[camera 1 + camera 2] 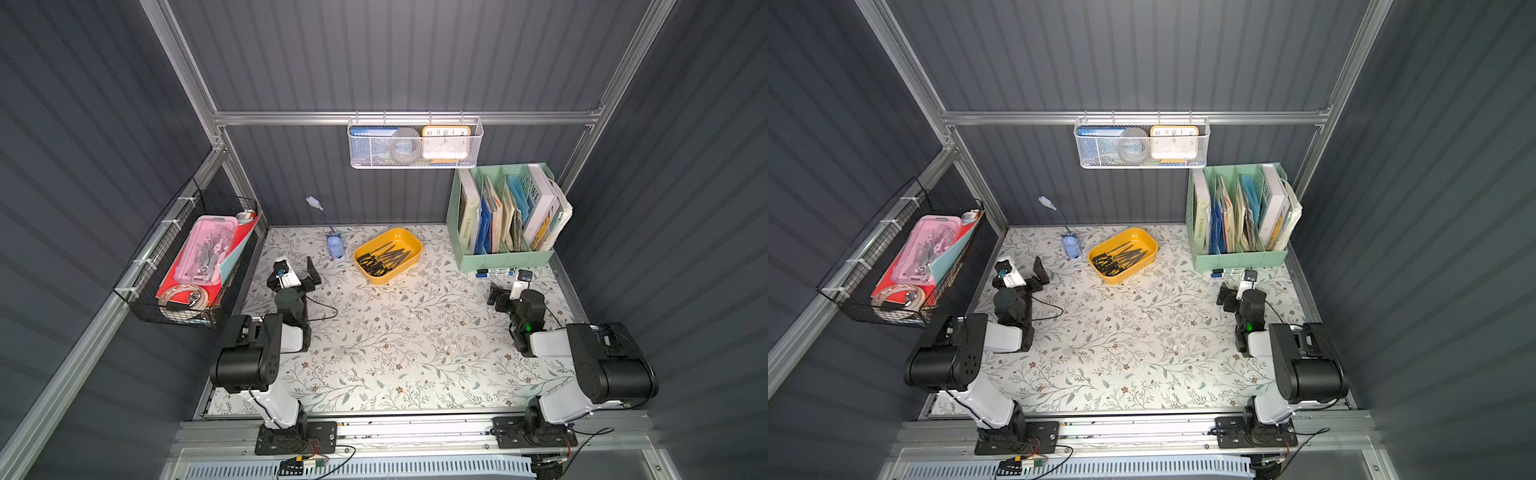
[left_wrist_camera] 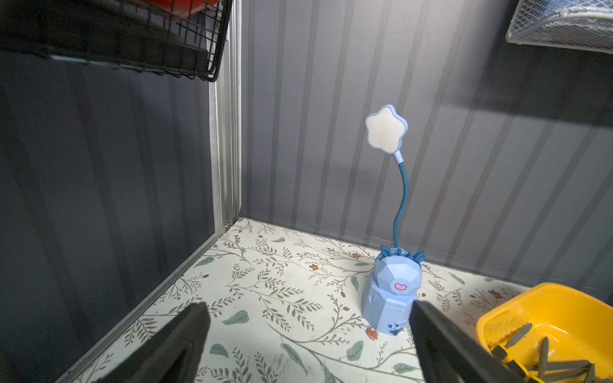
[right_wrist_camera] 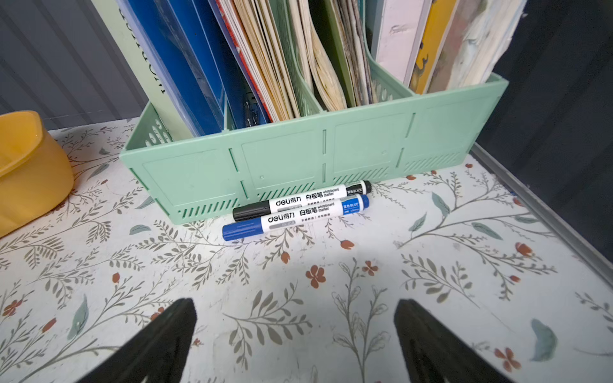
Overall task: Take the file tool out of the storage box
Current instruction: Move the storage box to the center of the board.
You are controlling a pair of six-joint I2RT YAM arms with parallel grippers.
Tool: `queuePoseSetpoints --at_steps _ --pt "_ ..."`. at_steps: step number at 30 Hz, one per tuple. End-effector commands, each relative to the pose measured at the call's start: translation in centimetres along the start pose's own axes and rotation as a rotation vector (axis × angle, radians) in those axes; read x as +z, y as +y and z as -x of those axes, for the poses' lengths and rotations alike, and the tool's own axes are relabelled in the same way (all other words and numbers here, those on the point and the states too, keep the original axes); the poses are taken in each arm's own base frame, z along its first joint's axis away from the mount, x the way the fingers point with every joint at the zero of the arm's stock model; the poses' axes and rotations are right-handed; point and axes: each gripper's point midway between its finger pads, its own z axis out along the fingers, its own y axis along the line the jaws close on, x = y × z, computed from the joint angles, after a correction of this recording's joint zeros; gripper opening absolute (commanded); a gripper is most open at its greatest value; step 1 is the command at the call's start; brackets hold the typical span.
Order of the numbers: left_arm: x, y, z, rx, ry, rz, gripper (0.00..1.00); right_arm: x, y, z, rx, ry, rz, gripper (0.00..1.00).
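The storage box [image 1: 382, 277] [image 1: 1121, 277] is a shallow yellow tray at the back middle of the floral table. Several dark file tools [image 1: 384, 257] [image 1: 1119, 259] with black handles lie inside it. My left gripper [image 1: 296, 268] [image 1: 1021, 268] rests to the left of the box, open and empty, and its wrist view shows the box's wall [image 2: 564, 308] with file tips [image 2: 544, 361] beside one finger. My right gripper [image 1: 510, 286] [image 1: 1237, 286] sits to the right of the box, open over bare table [image 3: 296, 304]. The right wrist view catches one end of the box [image 3: 30, 172].
A blue desk lamp [image 1: 335, 246] [image 2: 393, 291] stands just left of the box. A mint-green book organiser [image 1: 505, 257] [image 3: 298, 159] fills the back right, with two markers [image 1: 496, 272] [image 3: 298, 209] before it. A black wire basket [image 1: 149, 291] hangs on the left wall and a white mesh basket [image 1: 415, 160] on the back rail.
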Motion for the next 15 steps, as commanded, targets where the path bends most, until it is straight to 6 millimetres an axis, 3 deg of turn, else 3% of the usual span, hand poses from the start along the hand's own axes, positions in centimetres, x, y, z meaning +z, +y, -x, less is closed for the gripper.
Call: queuePoseSetpoints --at_steps 1,15 --pt "0.36 0.11 0.44 -0.009 -0.012 -0.003 1.00 0.33 0.12 0.58 -0.006 -0.009 0.006 0.99" --pt "0.44 0.34 0.38 -0.016 -0.008 -0.001 1.00 0.42 0.15 0.56 -0.002 -0.003 0.007 0.99"
